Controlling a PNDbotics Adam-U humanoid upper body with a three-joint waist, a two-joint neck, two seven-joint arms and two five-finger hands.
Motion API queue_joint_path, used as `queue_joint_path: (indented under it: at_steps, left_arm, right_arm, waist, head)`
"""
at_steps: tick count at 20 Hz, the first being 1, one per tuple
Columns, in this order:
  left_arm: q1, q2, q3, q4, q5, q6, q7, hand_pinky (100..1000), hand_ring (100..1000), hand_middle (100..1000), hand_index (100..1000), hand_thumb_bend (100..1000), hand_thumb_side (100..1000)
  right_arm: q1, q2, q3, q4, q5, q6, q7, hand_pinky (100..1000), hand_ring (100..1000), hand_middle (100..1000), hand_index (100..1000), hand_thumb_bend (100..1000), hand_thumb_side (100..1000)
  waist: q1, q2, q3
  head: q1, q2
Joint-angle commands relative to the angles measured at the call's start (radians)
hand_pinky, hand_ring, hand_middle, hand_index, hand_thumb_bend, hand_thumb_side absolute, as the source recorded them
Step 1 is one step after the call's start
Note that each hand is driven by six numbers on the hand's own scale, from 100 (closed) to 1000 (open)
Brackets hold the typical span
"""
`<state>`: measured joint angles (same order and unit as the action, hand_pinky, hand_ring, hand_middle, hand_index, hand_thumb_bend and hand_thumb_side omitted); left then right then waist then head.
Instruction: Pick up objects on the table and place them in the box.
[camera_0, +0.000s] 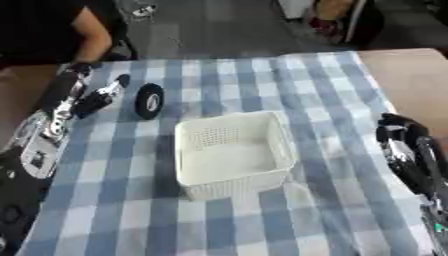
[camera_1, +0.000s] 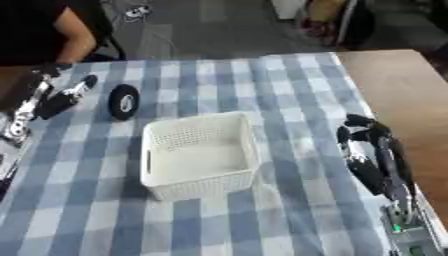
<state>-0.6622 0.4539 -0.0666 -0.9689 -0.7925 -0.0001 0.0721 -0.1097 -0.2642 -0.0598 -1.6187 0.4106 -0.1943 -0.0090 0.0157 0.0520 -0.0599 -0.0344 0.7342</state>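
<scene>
We're reaching the left hand (camera_0: 103, 96) toward the black wheel (camera_0: 150, 100), standing on edge just beside it on the checked worktop (camera_0: 332, 90), fingers relaxed & holding nothing. White box (camera_0: 229, 152) is sitting centre (empty, within easy reach). Right hand (camera_1: 366, 137) is idling open nearby.

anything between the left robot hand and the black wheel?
No. In the left eye view, only bare checked tablecloth separates the left robot hand from the upright black wheel, which stands to the left of the white basket.

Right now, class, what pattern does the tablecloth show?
The tablecloth is blue and white checked, clearest in the left eye view.
</scene>
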Motion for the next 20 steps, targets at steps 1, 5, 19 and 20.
queue_joint_path:
  at_steps: [1, 5, 19, 20]
  left_arm:
    - [-0.045, 0.004, 0.0, 0.047, -0.046, -0.013, -0.001, 861, 851, 869, 932, 1000, 1000]
    - [-0.082, -0.012, 0.004, 0.114, -0.094, -0.022, 0.006, 862, 852, 868, 931, 1000, 1000]
    - [-0.179, -0.063, 0.009, 0.22, -0.19, -0.062, 0.014, 870, 859, 871, 934, 1000, 1000]
    - [-0.183, -0.066, 0.011, 0.228, -0.194, -0.067, 0.015, 871, 860, 871, 935, 1000, 1000]
  right_arm:
    - [-0.002, -0.011, 0.001, -0.008, -0.004, -0.002, 0.001, 721, 594, 706, 831, 307, 765]
    - [-0.001, -0.011, 0.0, -0.007, -0.005, -0.002, 0.002, 721, 594, 706, 831, 306, 764]
    - [-0.003, -0.008, 0.006, -0.005, -0.011, -0.006, 0.008, 720, 593, 706, 831, 304, 762]
    - [-0.003, -0.007, 0.006, -0.005, -0.011, -0.006, 0.008, 720, 593, 706, 831, 304, 762]
  waist:
    - [-0.003, -0.016, 0.001]
    - [-0.004, -0.016, 0.001]
    - [-0.009, -0.012, -0.009]
    - [-0.009, -0.012, -0.009]
  head:
    - [0.009, 0.003]
    - [0.013, 0.005]
    - [0.024, 0.005]
    - [0.024, 0.005]
